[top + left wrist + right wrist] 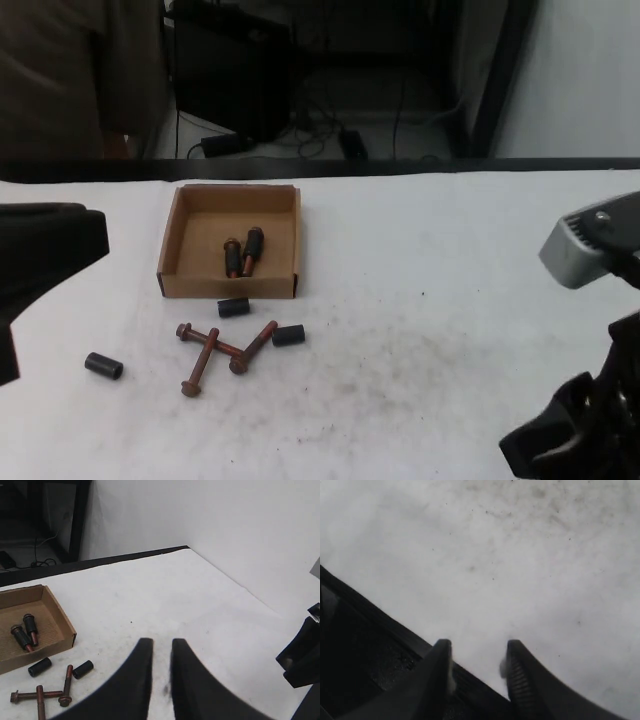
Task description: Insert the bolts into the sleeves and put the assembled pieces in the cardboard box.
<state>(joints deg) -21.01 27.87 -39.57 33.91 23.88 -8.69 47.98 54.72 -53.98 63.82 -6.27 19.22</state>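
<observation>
My left claw (162,642) hangs over the white bench (200,610), off to one side of the cardboard box (168,250). Its fingers are parted by only a narrow slit and grip nothing. My right claw (478,645) is well apart from the box on the opposite side, fingers spread wider, also empty, over bare bench. Inside the box two assembled pieces (242,253) lie side by side, nearly touching, toward its near wall. Just outside the box wall that faces me lies one black sleeve (233,307), almost against the cardboard. A little farther out from that wall sit three loose bolts (210,345), crossed over one another in a small heap, with a second sleeve (288,335) beside the bolt on my right claw's side. A third sleeve (103,366) rests alone, farther from the box toward my left claw's side.
</observation>
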